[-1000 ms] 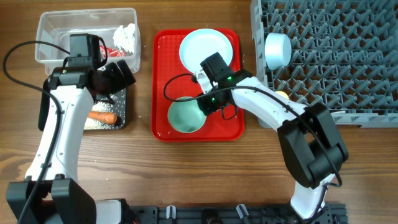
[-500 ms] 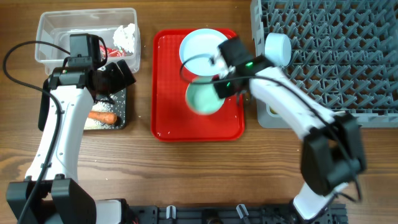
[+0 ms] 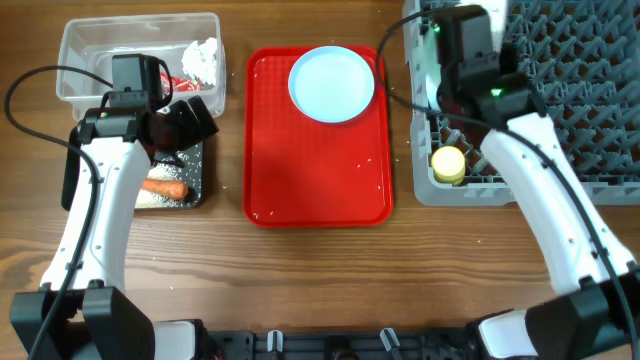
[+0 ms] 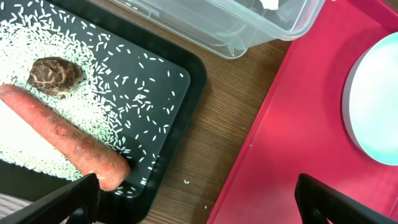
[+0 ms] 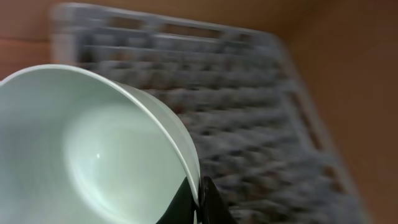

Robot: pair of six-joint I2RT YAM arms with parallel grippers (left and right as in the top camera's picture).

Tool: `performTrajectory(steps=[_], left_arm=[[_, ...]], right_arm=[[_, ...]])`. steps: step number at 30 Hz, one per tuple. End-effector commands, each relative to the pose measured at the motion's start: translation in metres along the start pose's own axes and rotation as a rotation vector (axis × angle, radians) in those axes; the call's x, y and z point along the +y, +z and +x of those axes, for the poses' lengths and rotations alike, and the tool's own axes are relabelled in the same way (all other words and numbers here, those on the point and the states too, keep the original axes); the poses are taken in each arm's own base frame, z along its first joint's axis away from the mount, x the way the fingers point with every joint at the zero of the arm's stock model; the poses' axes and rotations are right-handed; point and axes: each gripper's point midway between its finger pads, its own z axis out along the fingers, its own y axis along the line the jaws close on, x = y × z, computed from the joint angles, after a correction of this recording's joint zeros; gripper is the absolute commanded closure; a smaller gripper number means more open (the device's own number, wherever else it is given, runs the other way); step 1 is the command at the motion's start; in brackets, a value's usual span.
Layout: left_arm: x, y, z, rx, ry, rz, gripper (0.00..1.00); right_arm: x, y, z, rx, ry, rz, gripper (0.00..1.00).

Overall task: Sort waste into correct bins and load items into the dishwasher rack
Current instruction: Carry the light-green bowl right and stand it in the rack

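Observation:
My right gripper [image 5: 200, 198] is shut on the rim of the mint-green bowl [image 5: 93, 149] and holds it tilted over the left end of the grey dishwasher rack [image 3: 560, 90]. In the overhead view the bowl [image 3: 424, 62] shows edge-on beside the gripper [image 3: 440, 75]. A yellow cup [image 3: 448, 163] sits in the rack's front left corner. The pale blue plate [image 3: 332, 83] lies on the red tray. My left gripper [image 4: 199, 205] is open and empty above the black tray's [image 4: 180, 124] right edge. The tray holds a carrot [image 4: 62, 143], a brown lump [image 4: 55, 71] and rice. White bowl and spoon are hidden.
The clear tub [image 3: 90, 45] at back left holds white tissue [image 3: 202, 58] and a red wrapper [image 3: 175, 85]. The red serving tray [image 3: 310, 170] lies between the bins and the rack. A few rice grains lie on the wood beside the black tray.
My right gripper has lifted the mint-green bowl off the red tray and carried it right and back to the rack's left end. The left arm has not moved.

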Motion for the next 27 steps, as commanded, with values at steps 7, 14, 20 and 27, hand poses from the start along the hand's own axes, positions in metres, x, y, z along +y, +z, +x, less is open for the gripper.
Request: performTrajectory(steps=[7,14,20,27], left_arm=[[-0.002,-0.005,-0.004,-0.013,-0.015,0.015,0.00],[-0.002,-0.005,-0.004,-0.013,-0.015,0.015,0.00],[-0.002,-0.005,-0.004,-0.013,-0.015,0.014,0.00],[-0.002,-0.005,-0.004,-0.013,-0.015,0.015,0.00]], right_arm=[[-0.059,0.074,0.012,0.081,-0.107,0.318,0.96],[-0.064,0.115,0.025,0.177,-0.411,0.409,0.96],[-0.058,0.136,0.043,0.256,-0.562,0.441,0.96],[-0.076,0.147,0.044,0.304,-0.620,0.552,0.96]])
